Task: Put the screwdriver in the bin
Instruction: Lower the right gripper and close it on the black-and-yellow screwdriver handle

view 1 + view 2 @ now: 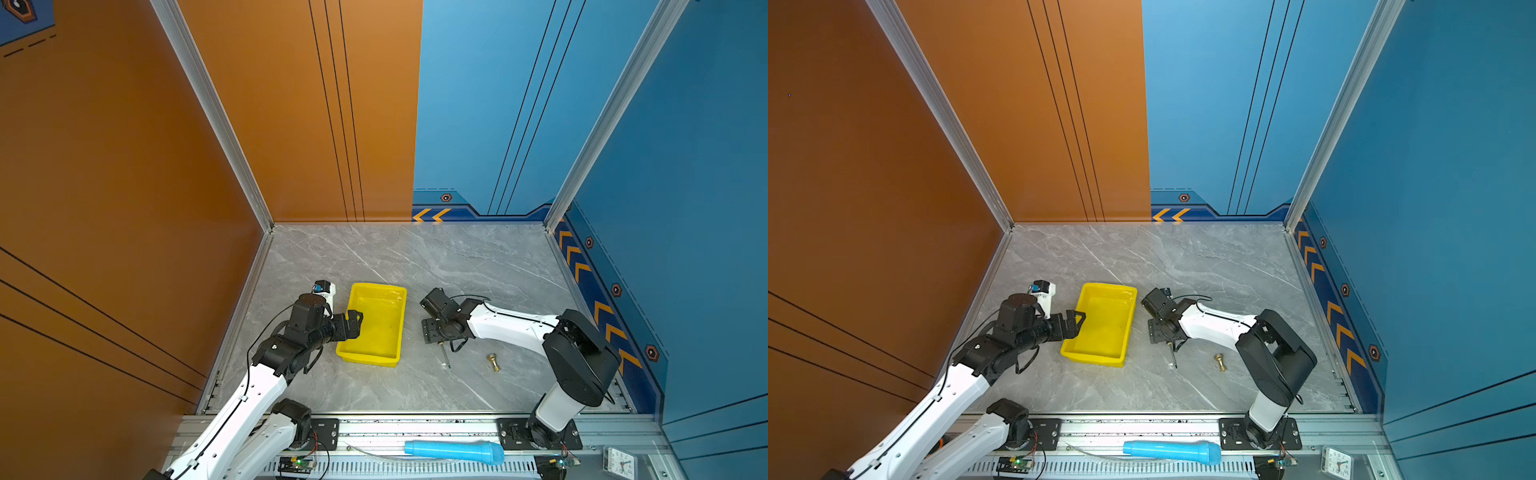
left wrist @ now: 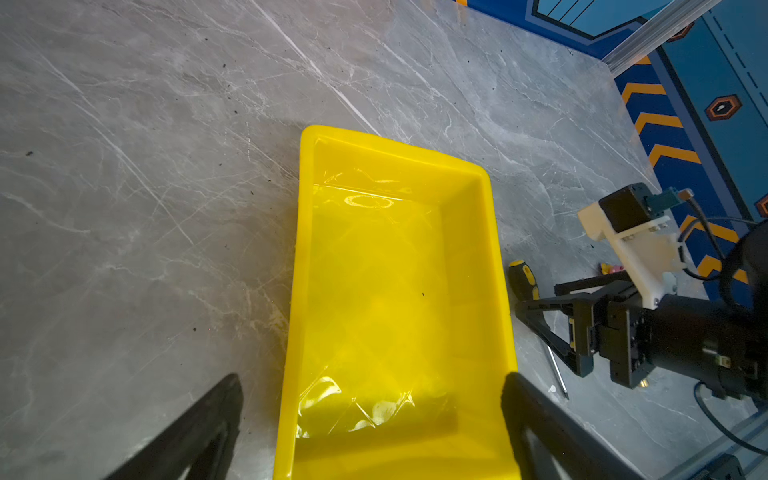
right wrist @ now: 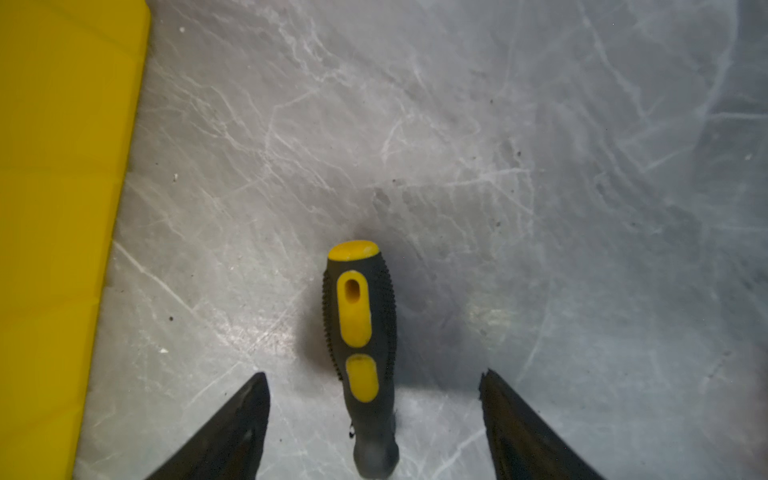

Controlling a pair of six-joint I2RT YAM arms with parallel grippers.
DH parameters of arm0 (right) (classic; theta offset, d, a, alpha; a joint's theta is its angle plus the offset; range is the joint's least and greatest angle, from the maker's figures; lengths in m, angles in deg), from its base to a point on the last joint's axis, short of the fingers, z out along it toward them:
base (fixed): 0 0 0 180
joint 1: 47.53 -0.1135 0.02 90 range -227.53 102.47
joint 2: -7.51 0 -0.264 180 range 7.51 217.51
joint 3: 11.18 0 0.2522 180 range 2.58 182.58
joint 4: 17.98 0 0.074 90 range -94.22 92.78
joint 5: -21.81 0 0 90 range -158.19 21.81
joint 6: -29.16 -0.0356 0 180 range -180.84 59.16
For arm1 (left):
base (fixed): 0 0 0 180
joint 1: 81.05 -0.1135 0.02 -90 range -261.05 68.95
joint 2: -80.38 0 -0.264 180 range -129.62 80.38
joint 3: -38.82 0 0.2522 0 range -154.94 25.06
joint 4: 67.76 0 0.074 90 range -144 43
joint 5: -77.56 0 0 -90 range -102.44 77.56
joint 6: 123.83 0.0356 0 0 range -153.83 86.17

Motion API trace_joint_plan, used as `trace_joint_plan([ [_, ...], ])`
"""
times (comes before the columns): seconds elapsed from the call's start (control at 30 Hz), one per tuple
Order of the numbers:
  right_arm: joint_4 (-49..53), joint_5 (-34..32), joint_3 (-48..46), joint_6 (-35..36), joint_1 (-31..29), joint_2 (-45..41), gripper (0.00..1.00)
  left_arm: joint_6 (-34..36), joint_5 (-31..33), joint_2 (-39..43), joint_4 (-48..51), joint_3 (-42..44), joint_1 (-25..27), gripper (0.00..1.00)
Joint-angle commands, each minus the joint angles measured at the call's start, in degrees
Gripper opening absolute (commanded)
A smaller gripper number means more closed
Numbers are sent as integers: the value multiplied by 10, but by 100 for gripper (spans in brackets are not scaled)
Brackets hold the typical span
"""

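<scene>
— Right end effector (image 3: pixel 372 374), how does it stand?

— Spread. In the right wrist view its two black fingers sit one on each side of the screwdriver (image 3: pixel 360 332) handle. Bare desk (image 3: pixel 540 166) shows in both gaps, so neither finger touches it.

— And where is the screwdriver itself?

— Flat on the desk, just right of the bin (image 1: pixel 376 286) in both top views and apart from its wall. There the black-and-yellow handle is hidden under the end effector. Only the thin silver shaft pokes out, pointing toward the front rail (image 1: pixel 415 422).

— Anything beside it?

— A small brass piece (image 1: pixel 493 362) lies on the desk to the right of the shaft, not touching it.

— Left end effector (image 2: pixel 372 377)?

— Also spread, and holding nothing. In both top views it hangs at the bin's left long wall, fingertips over the rim. In the left wrist view one finger shows against the desk and the other against the bin's wall. Whether either touches the plastic I cannot tell.

— The bin?

— Bright yellow, sitting level on the desk between the two arms, its glossy floor catching the light.
</scene>
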Motion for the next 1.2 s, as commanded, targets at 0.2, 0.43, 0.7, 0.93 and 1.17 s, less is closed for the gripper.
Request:
trace_joint_plan([
  [0.2,-21,19,23,21,14,49,70,-17,7,30,3,15,20,98],
  [0.43,-23,34,29,40,28,65,55,36,-44,31,4,-8,59,98],
  [0.7,-21,51,29,49,39,72,34,38,-19,21,4,-14,85,98],
  [0.93,-22,55,20,55,43,64,15,53,-4,-7,4,-39,87,98],
  [1.17,-23,59,19,57,45,51,0,75,10,-29,2,-65,87,98],
])
